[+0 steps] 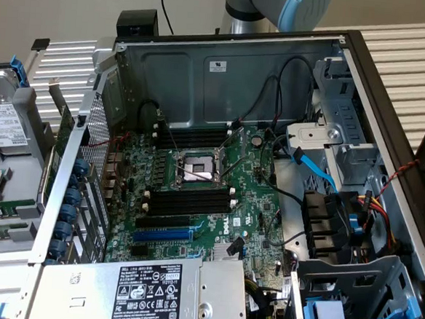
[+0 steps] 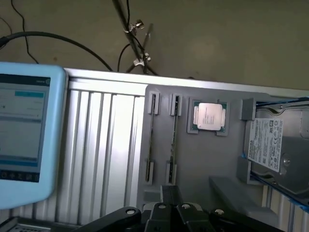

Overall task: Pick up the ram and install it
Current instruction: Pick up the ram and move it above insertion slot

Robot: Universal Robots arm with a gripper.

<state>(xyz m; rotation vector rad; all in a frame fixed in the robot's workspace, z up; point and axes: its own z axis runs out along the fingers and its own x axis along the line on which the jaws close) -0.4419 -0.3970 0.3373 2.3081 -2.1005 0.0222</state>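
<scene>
**Green ram on edge in grey tray, gripper shut & empty**

Green PCB faces of the ram show in the ext. view: two sticks in parallel slots of the tray, outside the PC case, at the ext. view's left. The wrist view gives the same ram edge-on, as thin dark lines held by small grey clips. The black gripper hangs over the tray near one end of those slots. Its fingers are pressed together w/ nothing between them, and it is not touching either stick.

Next along the tray sit a square metal-topped CPU in its own recess and a silver HDD w/ white label.

The ext. view takes in the open case. Inside lie the green mobo, long black memory slots, a blue slot and a boxy steel PSU. Blue, red & black cables also run through it. The arm, grey and pale blue, stands behind the case.

The wrist view adds a tablet in a pale-blue case. The table is ribbed alu, and beyond its edge is a dull tan floor.
</scene>
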